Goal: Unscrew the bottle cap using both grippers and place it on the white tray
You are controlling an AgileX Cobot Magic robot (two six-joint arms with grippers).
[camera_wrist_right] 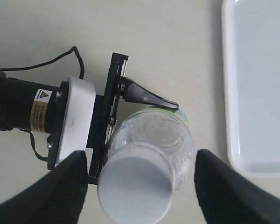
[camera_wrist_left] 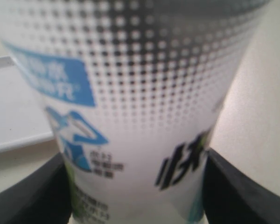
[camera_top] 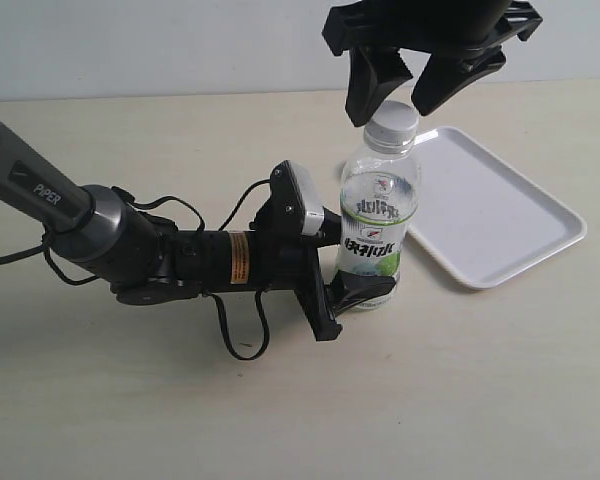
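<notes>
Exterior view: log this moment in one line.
left gripper shut on clear plastic bottle | right gripper open over white screw cap | cap: on

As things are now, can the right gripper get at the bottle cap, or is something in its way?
Probably yes. The right gripper hangs open just above the bottle cap, nothing between. The left gripper clamps the bottle low on its label, clear of the neck.
</notes>
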